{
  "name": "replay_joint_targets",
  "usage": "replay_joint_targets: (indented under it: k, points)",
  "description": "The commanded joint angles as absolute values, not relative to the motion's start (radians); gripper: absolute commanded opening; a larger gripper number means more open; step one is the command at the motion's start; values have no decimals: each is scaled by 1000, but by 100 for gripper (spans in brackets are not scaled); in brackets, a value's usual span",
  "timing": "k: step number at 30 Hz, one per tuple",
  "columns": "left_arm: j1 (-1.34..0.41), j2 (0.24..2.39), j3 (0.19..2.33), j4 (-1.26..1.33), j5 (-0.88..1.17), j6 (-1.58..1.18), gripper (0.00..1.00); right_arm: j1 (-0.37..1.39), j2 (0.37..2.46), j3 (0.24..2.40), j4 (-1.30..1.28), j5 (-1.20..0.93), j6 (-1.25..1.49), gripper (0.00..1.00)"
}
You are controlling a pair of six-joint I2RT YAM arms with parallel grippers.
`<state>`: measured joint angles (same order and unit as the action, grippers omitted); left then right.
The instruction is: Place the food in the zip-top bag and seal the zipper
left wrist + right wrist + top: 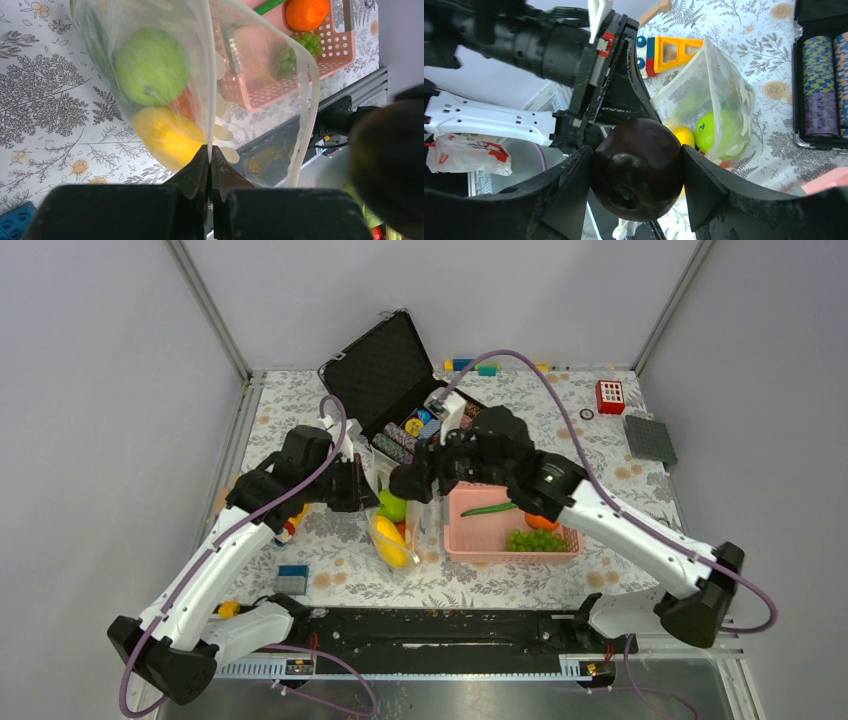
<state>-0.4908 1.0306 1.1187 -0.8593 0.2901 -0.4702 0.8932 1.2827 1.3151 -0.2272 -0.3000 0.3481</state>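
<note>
The clear polka-dot zip-top bag (396, 528) stands open left of the pink basket (470, 540). It holds a green apple (150, 65) and a yellow mango (167, 137). My left gripper (210, 150) is shut on the bag's mouth edge, where the zipper strip (206, 75) runs. My right gripper (636, 170) is shut on the dark round fruit (636, 167), just above the bag's mouth (714, 100). The orange pumpkin (541, 521), long green pod (490, 509) and green grapes (535, 540) lie in the basket.
An open black case (385, 370) with striped chip rolls (821, 85) stands behind the bag. A red box (610, 396) and a grey plate (650, 438) lie at the back right. A blue block (292, 578) sits at the front left, and a yellow toy (669, 50) beside the bag.
</note>
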Motion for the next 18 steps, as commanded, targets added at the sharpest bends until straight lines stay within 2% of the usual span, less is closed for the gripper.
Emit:
replay_joint_targets:
  k: [1, 6, 12, 18]
  points:
    - [-486, 1003, 1124, -816, 323, -454, 0, 939, 1384, 1403, -253, -239, 306, 56]
    - [-487, 1003, 1122, -817, 329, -454, 0, 962, 1454, 1467, -353, -104, 287, 71]
    - [-486, 1003, 1120, -817, 325, -454, 0, 962, 1446, 1455, -360, -76, 278, 97]
    - [-486, 1005, 1120, -816, 323, -453, 0, 962, 1421, 1442, -360, -75, 271, 100]
